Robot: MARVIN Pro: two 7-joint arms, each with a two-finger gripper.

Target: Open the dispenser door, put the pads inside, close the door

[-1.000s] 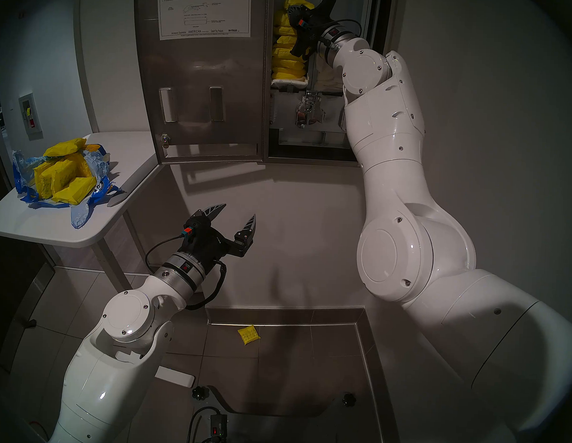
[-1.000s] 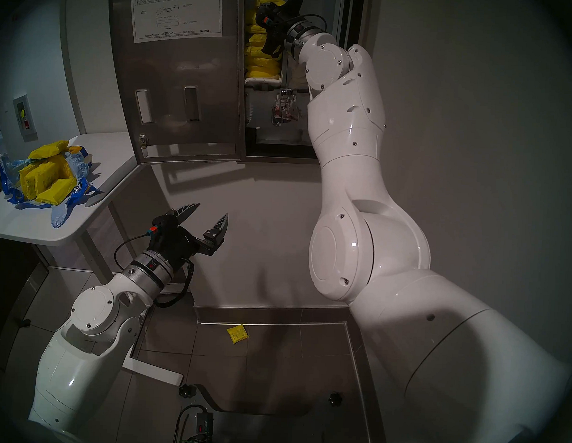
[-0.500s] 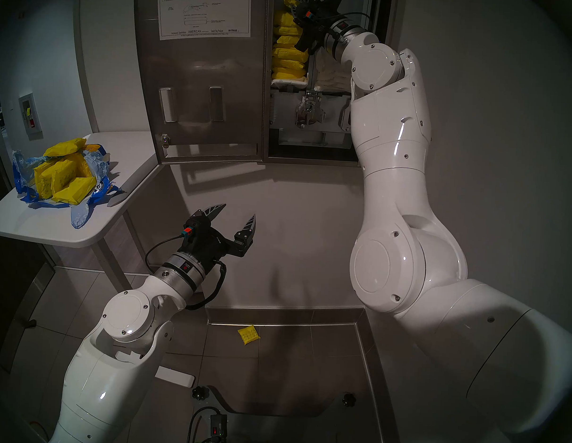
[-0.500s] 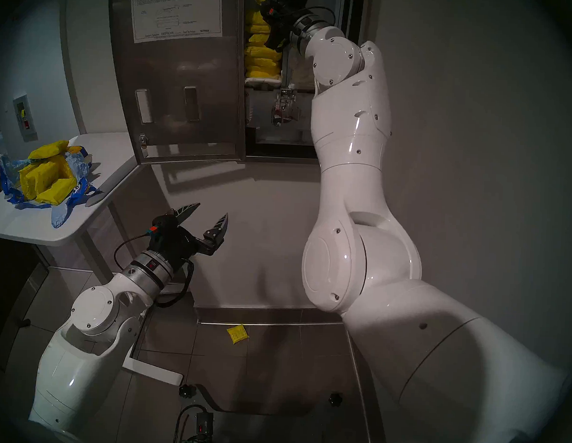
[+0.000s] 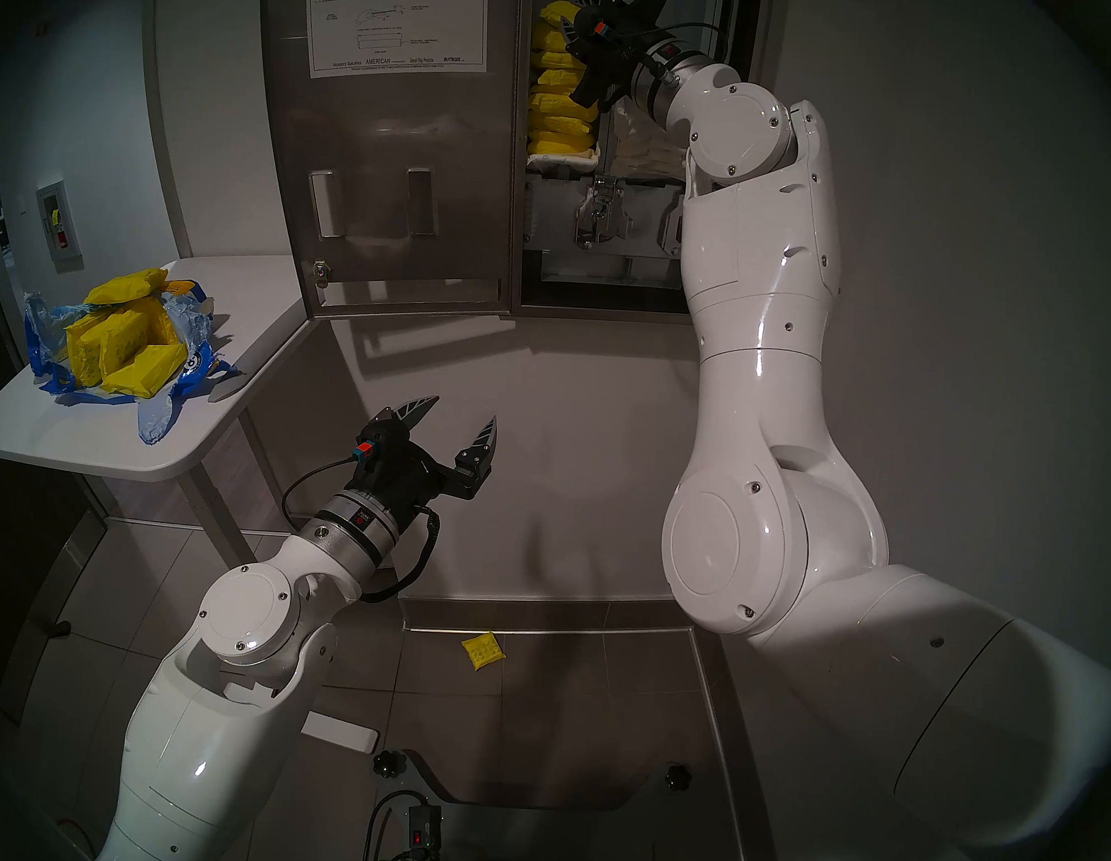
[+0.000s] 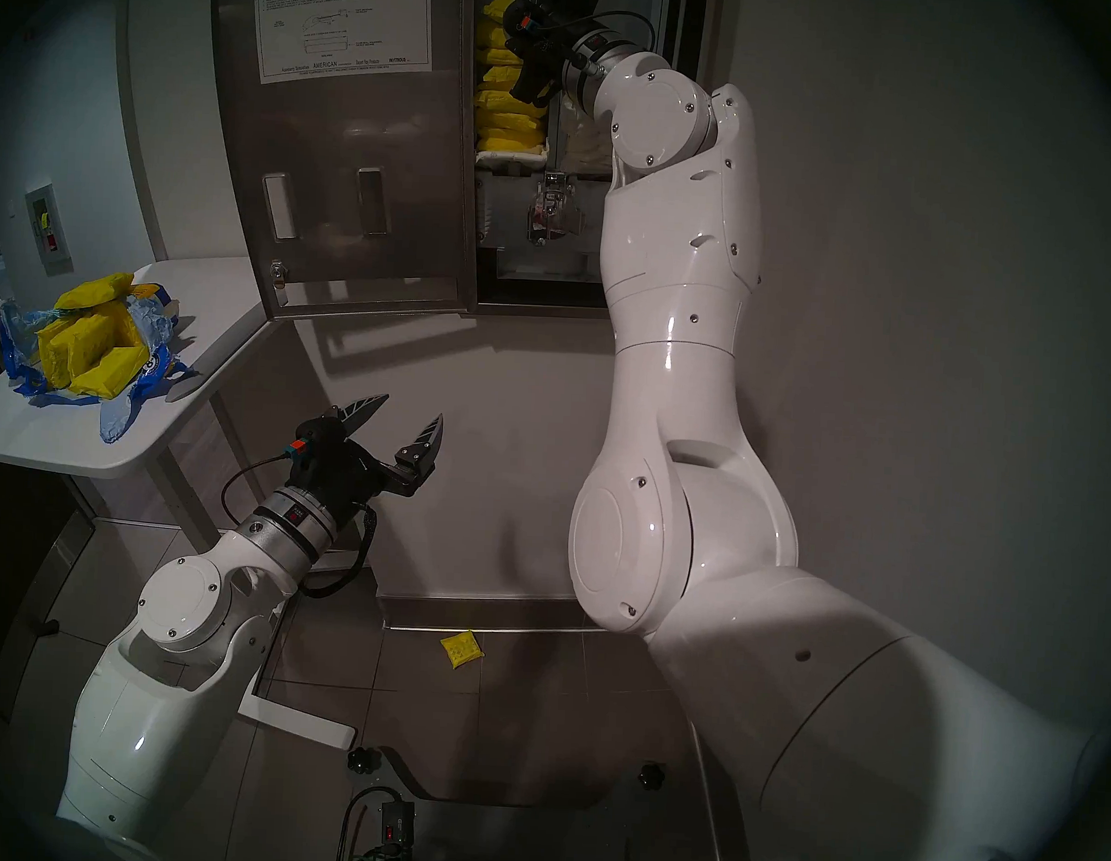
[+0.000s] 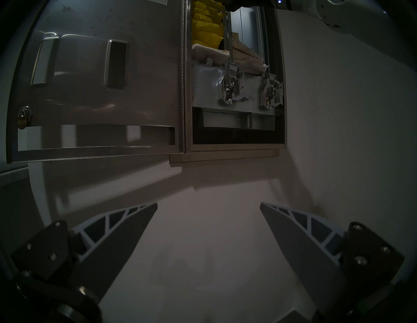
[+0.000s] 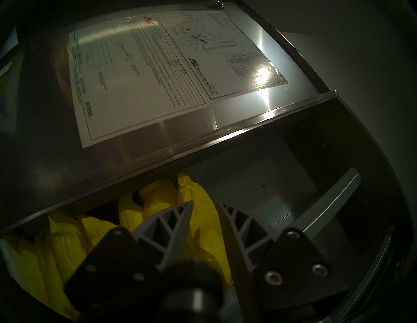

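right pincer [image 8: 204, 206]: partly apart, empty, atop stacked yellow pads [image 5: 557, 109] | left pincer [image 5: 458, 419]: wide apart, empty, mid-air

We see the door [image 5: 393, 159] swung open, sheet [image 5: 396, 22] on its back. Yellow pads [image 5: 561, 105] sit stacked in the left compartment. Right gripper [image 5: 573, 36] is at the stack's top; finger gap unclear from here. Left gripper [image 5: 461, 426] hangs open below. More pads lie in a blue bag [image 5: 121, 350] on the table [image 5: 94, 451]; one pad [image 5: 483, 651] lies on the floor.
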